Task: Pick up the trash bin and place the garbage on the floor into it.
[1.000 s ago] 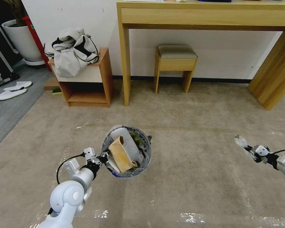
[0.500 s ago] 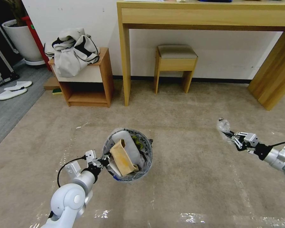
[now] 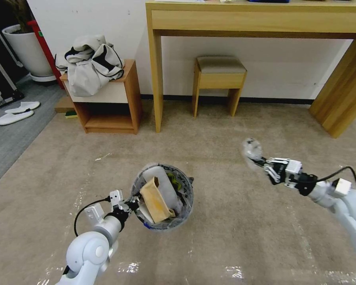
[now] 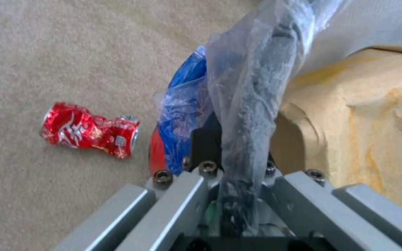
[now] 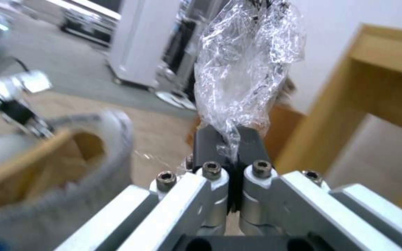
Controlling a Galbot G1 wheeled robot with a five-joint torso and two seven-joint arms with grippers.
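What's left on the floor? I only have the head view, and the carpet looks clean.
Observer: The left wrist view shows a crushed red soda can lying on the carpet beside the trash bin.
Operator: How is the left claw gripping?
Observer: The left claw is clamped over the bin's rim, pinching the liner bag.
Operator: And the right claw?
Observer: The right claw is shut on the clear plastic wad, gripping its lower end.

Bin held low over carpet, wad held off to the right.
Left tool (image 3: pixel 131 204) clamps the rim of the small round bag-lined red trash bin (image 3: pixel 184 184), holding a brown cardboard scrap (image 3: pixel 156 200) and white flat slipper (image 3: pixel 164 184). Right tool (image 3: pixel 262 162) pinches a clear plastic wad (image 3: pixel 252 149) above the beige carpet floor (image 3: pixel 225 237).
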